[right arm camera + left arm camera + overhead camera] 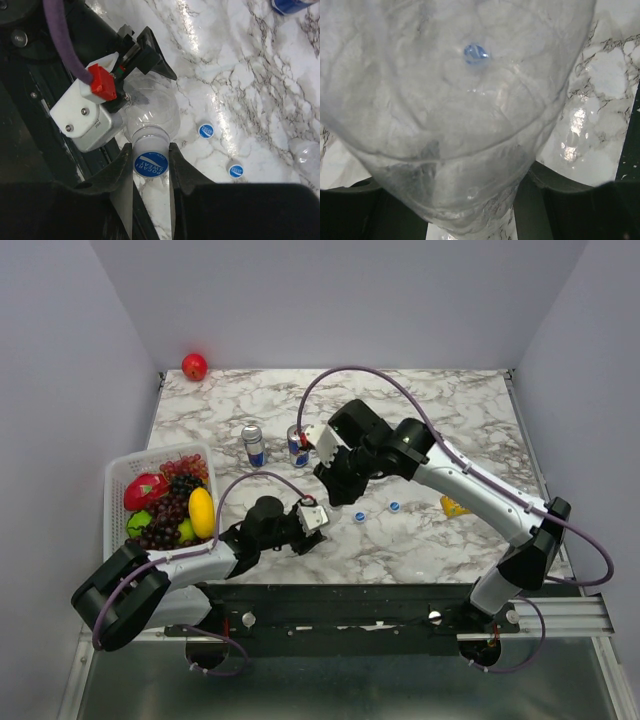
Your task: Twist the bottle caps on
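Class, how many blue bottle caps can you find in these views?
3. One cap sits atop the bottle, pinched in the right claw; two loose caps lie on the table nearby. More may be hidden behind the arms.

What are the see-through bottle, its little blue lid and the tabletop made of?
The bottle looks like thin clear plastic: the table shows through its creased, glinting wall. The blue cap seems hard, smooth plastic with white print. The table looks like glossy white marble with grey veins, though it may be a printed laminate.
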`<state>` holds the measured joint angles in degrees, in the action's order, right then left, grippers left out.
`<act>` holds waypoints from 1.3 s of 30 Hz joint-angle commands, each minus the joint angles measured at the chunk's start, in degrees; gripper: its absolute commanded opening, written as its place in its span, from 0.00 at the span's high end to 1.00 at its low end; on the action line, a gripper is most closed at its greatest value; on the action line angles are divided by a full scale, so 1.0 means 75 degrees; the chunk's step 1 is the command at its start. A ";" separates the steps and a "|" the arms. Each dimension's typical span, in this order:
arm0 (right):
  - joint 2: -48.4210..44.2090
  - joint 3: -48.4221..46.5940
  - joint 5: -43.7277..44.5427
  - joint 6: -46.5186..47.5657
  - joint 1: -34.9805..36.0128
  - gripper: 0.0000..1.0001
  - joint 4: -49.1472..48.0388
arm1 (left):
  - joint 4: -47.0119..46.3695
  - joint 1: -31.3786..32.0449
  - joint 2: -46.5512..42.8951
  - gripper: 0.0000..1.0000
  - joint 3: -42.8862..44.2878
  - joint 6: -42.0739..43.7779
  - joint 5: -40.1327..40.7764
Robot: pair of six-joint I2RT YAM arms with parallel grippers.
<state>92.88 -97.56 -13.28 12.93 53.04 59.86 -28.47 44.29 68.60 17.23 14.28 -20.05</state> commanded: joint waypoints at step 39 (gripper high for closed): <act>-0.1685 0.0445 -0.2754 0.6222 -0.0708 0.00 0.0200 | 0.1592 -0.0679 -0.0029 1.00 0.1909 -0.0194 -0.2470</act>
<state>80.38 -96.18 -36.62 56.45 46.87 65.12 -18.79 39.44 67.81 29.47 10.79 -35.51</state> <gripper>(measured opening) 0.995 0.625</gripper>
